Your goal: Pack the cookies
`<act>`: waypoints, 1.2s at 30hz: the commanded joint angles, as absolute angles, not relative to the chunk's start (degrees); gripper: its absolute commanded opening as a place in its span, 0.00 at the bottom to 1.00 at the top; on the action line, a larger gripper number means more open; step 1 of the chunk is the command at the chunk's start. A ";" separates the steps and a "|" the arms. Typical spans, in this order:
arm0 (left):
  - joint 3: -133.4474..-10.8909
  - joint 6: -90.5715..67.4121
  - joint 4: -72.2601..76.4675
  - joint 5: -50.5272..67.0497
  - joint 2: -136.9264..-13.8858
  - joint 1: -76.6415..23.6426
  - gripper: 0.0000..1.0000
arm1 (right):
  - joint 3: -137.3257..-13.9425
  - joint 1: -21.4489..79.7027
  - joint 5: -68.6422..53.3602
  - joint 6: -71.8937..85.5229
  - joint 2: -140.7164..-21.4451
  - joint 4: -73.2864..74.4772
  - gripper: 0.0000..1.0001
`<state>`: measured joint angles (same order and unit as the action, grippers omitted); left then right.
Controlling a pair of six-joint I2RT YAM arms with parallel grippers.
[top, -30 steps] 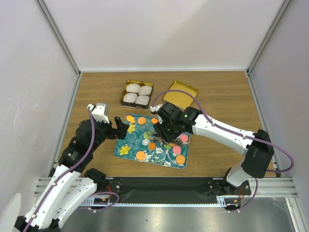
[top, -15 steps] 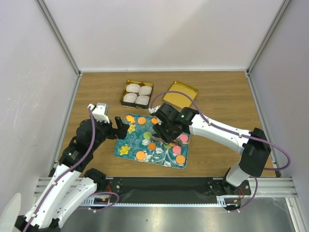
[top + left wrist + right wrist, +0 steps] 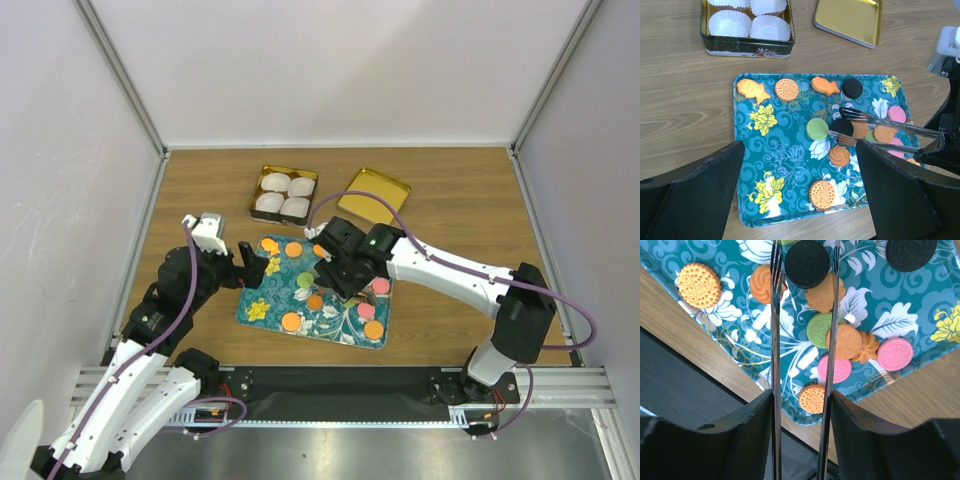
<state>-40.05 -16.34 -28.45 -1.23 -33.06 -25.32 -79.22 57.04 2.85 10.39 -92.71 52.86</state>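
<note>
Cookies [image 3: 786, 89] lie scattered across a patterned tray [image 3: 747, 165] on the wooden surface [image 3: 685, 125], most of them toward its 3 o'clock side. The right gripper [image 3: 800, 440] has its jaws pinching metal tongs [image 3: 880, 121], whose tips flank a black cookie [image 3: 806, 263] near the tray's middle. The left gripper [image 3: 247, 266] hangs at the tray's 9 o'clock edge, jaws spread wide. A tin [image 3: 283, 194] holding white cups [image 3: 730, 22] sits at the tray's 12 o'clock.

A wooden table [image 3: 450, 190] bears a teal floral tray [image 3: 785, 165]. Beyond the tray's far-left corner stands an open tin [image 3: 747, 48]. Beyond its far-right corner a gold lid [image 3: 847, 17] lies flat. Neither touches the tray.
</note>
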 commanded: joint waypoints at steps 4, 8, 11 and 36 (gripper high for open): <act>-39.99 -14.94 -27.33 -0.44 -32.78 -25.22 1.00 | -82.27 57.83 4.92 9.32 -93.69 53.88 0.48; -39.99 -14.94 -27.16 -0.44 -32.52 -25.31 1.00 | -82.70 57.83 4.92 9.49 -93.69 54.31 0.37; -39.99 -14.94 -27.25 -0.44 -32.43 -25.31 1.00 | -83.58 57.83 5.80 9.84 -93.43 54.49 0.34; -42.10 -15.82 -32.17 -2.81 -26.81 -25.40 1.00 | -124.96 39.91 4.04 14.15 -121.43 40.78 0.32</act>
